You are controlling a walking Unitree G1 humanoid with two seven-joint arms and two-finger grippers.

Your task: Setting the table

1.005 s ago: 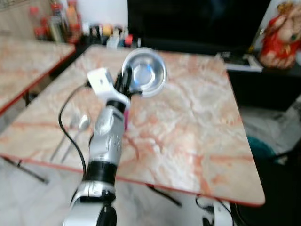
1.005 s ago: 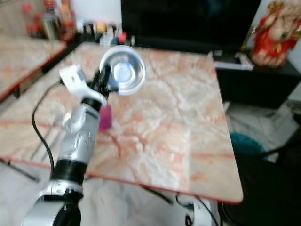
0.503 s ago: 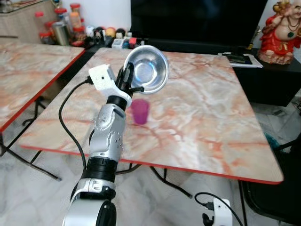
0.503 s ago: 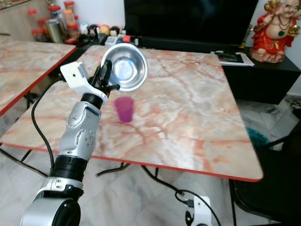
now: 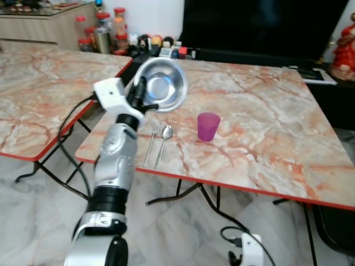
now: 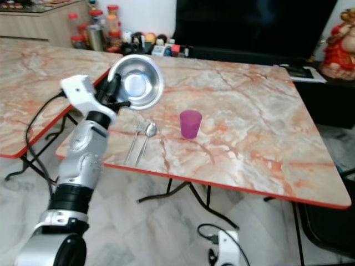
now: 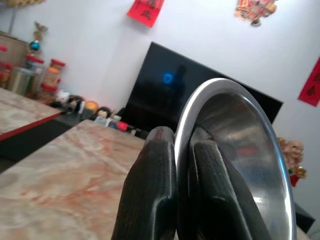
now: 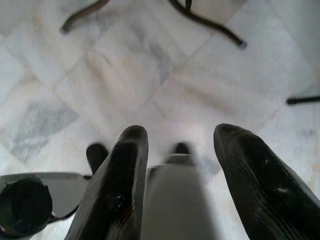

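A steel bowl (image 5: 162,91) is held tilted on edge above the near left part of the marble table (image 5: 260,116). My left gripper (image 5: 138,95) is shut on its rim, and in the left wrist view the two black fingers (image 7: 155,190) pinch the bowl (image 7: 240,150) between them. A fork (image 5: 151,143) and a spoon (image 5: 165,139) lie side by side on the table just below the bowl. A purple cup (image 5: 208,126) stands upright to their right. My right gripper (image 8: 180,135) hangs open over the tiled floor.
A second marble table (image 5: 39,83) stands to the left with a narrow gap between the two. Jars and small bottles (image 5: 111,36) line the far side beside a black screen (image 5: 260,25). The cable and white camera mount of my right gripper show above the floor.
The whole picture has shifted, so the camera has moved. The bowl stays clamped in my left gripper. The fork and spoon, hidden by the arm half a second ago, now show right of it.
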